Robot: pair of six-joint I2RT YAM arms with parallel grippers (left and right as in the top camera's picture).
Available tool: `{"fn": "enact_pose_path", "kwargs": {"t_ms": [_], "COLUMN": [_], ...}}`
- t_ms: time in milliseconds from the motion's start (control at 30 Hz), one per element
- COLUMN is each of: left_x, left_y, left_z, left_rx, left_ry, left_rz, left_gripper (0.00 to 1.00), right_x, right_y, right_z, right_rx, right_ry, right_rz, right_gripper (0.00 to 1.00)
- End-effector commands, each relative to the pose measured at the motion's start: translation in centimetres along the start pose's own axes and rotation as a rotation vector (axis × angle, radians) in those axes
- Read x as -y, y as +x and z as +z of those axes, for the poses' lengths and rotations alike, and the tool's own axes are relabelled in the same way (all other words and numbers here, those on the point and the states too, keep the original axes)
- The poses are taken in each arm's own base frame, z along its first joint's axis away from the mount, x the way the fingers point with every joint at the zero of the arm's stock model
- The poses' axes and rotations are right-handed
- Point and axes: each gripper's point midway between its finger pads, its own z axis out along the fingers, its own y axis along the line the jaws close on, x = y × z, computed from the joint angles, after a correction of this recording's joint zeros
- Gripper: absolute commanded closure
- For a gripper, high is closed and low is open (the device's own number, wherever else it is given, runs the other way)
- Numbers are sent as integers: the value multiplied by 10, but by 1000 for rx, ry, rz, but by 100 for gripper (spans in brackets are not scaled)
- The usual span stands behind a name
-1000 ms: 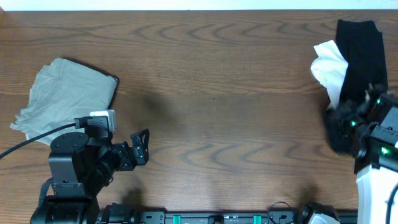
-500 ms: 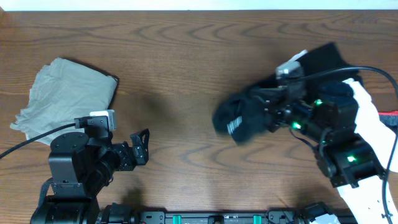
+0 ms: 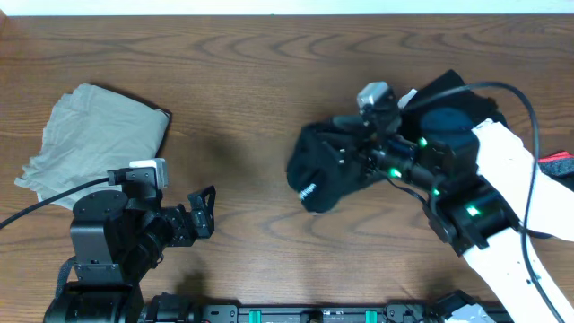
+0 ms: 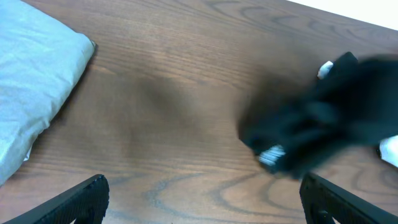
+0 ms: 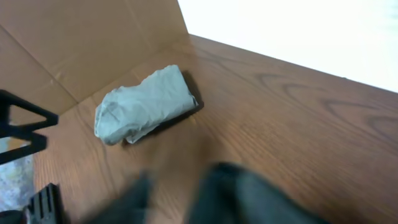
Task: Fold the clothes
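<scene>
At the far left of the table [image 3: 269, 81] lies a folded grey garment [image 3: 94, 144], its edges slightly rumpled, with a dark edge showing along its right side; in the left wrist view the same grey garment [image 4: 34, 68] fills the upper left corner, and in the right wrist view it [image 5: 146, 102] lies flat near a brown cardboard wall [image 5: 81, 43].

Just below and to the right of the grey garment sits the left arm near the front edge of the table; its left end effector [image 3: 202, 213] is released, the two fingers spread wide and holding nothing; the left wrist view shows the fingertips [image 4: 81, 196] far apart at the bottom corners, with bare wood between them.

Right of centre is the black garment [image 3: 318, 170], bunched into a loose lump with a small white label [image 3: 308, 190] at its lower edge; it appears motion-blurred in the left wrist view [image 4: 311, 134], well apart from the grey garment; in the right wrist view it is only a dark smear along the bottom [image 5: 249, 193].

The right end effector [image 3: 339, 160] is opening, letting go of the black garment; its fingers are buried in the cloth, so they cannot be seen clearly; the right arm stretches in from the lower right corner; more black cloth [image 3: 448, 85] shows behind it.

At the right edge a small red object [image 3: 560, 166] is partly visible.
</scene>
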Motion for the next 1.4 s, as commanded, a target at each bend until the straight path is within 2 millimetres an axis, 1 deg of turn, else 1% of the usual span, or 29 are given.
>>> {"fn": "enact_pose_path", "kwargs": {"t_ms": [0, 33, 67, 133, 200, 267, 333, 367, 433, 500, 533, 567, 600, 633, 667, 767, 833, 967, 1033, 1133, 1233, 1367], "left_x": [3, 3, 3, 3, 3, 3, 3, 3, 6, 9, 11, 13, 14, 15, 17, 23, 27, 25, 30, 36, 41, 42], "left_y": [-5, -5, -5, -5, -6, -7, -6, -5, -2, 1, 3, 5, 7, 9, 12, 20, 24, 28, 31, 33, 33, 31], "left_z": [-4, -4, -4, -4, -3, -1, 2, 5, 11, 19, 22, 28, 32, 35, 40, 48, 51, 53, 53, 52, 52, 53], "left_rx": [13, 12, 12, 14, 15, 10, -7, -17, -48, -86, -104, -129, -149, -168, -192, -243, -264, -269, -272, -276, -272, -262], "left_ry": [12, 12, 13, 13, 13, 12, 12, 13, 22, 34, 39, 45, 48, 50, 54, 71, 68, 15, 23, 41, 55, 59], "left_rz": [22, 22, 22, 22, 22, 21, 19, 20, 28, 38, 42, 48, 52, 55, 59, 81, 106, 171, 200, 219, 231, 233], "left_gripper": [2, 2, 2, 2, 2, 2, 2, 2, 2, 2, 2, 2, 2, 2, 2, 2, 2, 2, 2, 2, 2, 2], "right_x": [7, 17, 32, 54, 73, 95, 119, 130, 142, 147, 149, 151, 153, 152, 152, 152, 156, 164, 167, 166, 169, 172], "right_y": [2, 2, 0, -3, -3, 4, 18, 29, 50, 77, 89, 103, 117, 128, 144, 175, 197, 227, 240, 247, 253, 263], "right_z": [9, 8, 5, -6, -21, -40, -61, -71, -82, -87, -89, -90, -89, -87, -83, -74, -71, -64, -56, -42, -31, -26], "right_rx": [-14, -12, -3, 18, 26, 10, -25, -54, -129, -244, -295, -350, -403, -447, -504, -598, -652, -687, -678, -640, -596, -557], "right_ry": [25, 70, 137, 238, 328, 445, 582, 643, 704, 724, 732, 740, 740, 731, 714, 676, 682, 702, 695, 636, 615, 622], "right_rz": [17, 25, 41, 73, 96, 131, 188, 219, 261, 278, 293, 321, 348, 369, 399, 453, 489, 561, 600, 622, 648, 686], "right_gripper": [1, 1, 1, 1, 1, 1, 1, 1, 1, 7, 12, 21, 29, 34, 35, 28, 27, 29, 31, 34, 45, 51]}}
